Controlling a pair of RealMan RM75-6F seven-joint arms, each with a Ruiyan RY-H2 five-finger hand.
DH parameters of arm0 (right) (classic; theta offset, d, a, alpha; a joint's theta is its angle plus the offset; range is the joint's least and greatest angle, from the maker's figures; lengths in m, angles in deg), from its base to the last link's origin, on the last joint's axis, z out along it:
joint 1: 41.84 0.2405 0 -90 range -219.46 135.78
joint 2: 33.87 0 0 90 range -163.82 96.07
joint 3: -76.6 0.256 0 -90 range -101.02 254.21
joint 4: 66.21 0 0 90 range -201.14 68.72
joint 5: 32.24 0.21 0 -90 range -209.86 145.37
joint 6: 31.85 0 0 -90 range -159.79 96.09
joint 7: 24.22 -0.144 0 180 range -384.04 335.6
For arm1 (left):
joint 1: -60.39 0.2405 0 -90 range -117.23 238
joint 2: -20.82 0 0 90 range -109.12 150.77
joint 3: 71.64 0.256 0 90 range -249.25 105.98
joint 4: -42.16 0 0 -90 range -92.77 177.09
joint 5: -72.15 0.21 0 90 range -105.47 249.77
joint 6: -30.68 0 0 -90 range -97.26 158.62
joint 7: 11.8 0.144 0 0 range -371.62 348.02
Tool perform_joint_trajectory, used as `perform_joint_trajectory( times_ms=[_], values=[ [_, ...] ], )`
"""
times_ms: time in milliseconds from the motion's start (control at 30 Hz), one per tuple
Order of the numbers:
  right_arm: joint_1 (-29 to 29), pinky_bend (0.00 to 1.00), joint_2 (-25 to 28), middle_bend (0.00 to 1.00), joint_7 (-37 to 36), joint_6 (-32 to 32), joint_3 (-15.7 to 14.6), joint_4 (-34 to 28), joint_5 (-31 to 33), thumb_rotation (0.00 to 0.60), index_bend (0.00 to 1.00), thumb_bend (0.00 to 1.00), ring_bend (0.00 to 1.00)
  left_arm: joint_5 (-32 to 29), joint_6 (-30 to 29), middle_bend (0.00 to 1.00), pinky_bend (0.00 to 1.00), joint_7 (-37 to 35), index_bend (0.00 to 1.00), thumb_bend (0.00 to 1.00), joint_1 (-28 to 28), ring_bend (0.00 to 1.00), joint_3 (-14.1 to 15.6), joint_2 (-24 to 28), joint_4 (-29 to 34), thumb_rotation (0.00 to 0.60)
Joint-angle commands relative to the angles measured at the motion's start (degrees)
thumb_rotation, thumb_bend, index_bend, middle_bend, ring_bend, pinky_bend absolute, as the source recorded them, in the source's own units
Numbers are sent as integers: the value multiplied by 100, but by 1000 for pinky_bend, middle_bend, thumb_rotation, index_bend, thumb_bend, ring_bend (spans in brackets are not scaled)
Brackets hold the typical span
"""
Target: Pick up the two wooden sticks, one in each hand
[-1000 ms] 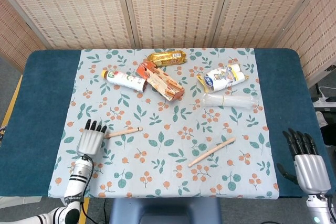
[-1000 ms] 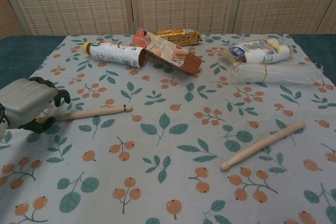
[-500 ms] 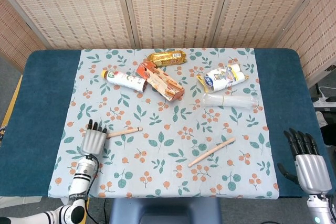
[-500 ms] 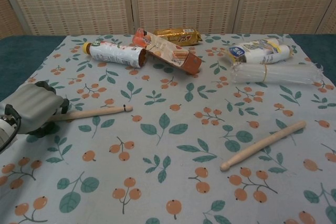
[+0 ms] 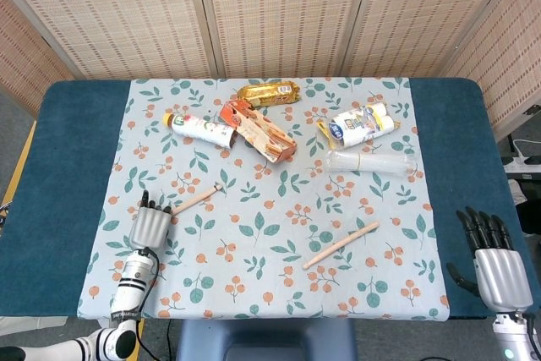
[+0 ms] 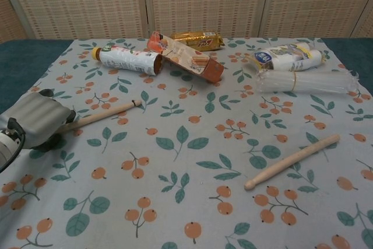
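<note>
Now the flowery cloth [image 5: 254, 293] is spread out. One wooden stick [image 6: 104, 114] is gripped at its end by the left hand [image 6: 36, 119]. The right hand [image 5: 499, 272] is kept open and empty, well apart from the other stick [image 5: 341, 245].

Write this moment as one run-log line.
left hand: grips left stick | right hand: open, idle | right stick: on cloth

Matt bare-wood sticks [image 6: 291, 162] lie on a printed cloth [image 6: 186, 202]; glossy foil packet [image 6: 197, 40].
</note>
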Motion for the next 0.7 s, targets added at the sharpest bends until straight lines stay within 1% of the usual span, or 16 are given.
perform_joint_trajectory(
  times_ms=[33,133,200,300,367,467,533,633,700],
  values=[
    [10,0,-16,16,21,-30,-18,-6,-17,600,0,206,0,255,-106,707,164,-301,653,538,11,392,94,3,-146,600],
    [80,0,-15,16,74,-151,-52,-52,-84,600,0,206,0,566,-225,743,172,-680,692,570,34,425,190,40,-244,600],
    [175,0,35,16,142,-305,-66,-161,-127,600,0,206,0,803,-322,784,179,-993,737,604,46,455,254,75,-306,600],
    [428,0,152,17,329,-670,-63,-393,-227,600,0,207,0,1201,-495,817,186,-1514,772,633,71,486,376,145,-429,600],
    [696,0,249,15,523,-1104,-22,-564,-182,600,0,210,0,1470,-629,822,188,-1744,776,638,101,494,491,223,-475,600],
    [1131,0,300,12,1087,-1724,117,-737,-43,600,2,216,0,1821,-870,826,188,-1939,781,638,177,503,655,318,-539,600],
    [1424,0,242,19,1584,-2089,211,-700,24,600,31,218,0,1946,-982,827,187,-2031,781,639,235,505,702,344,-554,600],
    [1786,0,106,56,2089,-2657,297,-568,339,600,89,219,0,2006,-1040,827,188,-2078,781,639,279,504,679,365,-559,600],
    [1979,0,15,72,2266,-2940,317,-448,471,600,86,220,0,2018,-1055,827,188,-2101,781,639,301,505,654,380,-572,600]
  ],
)
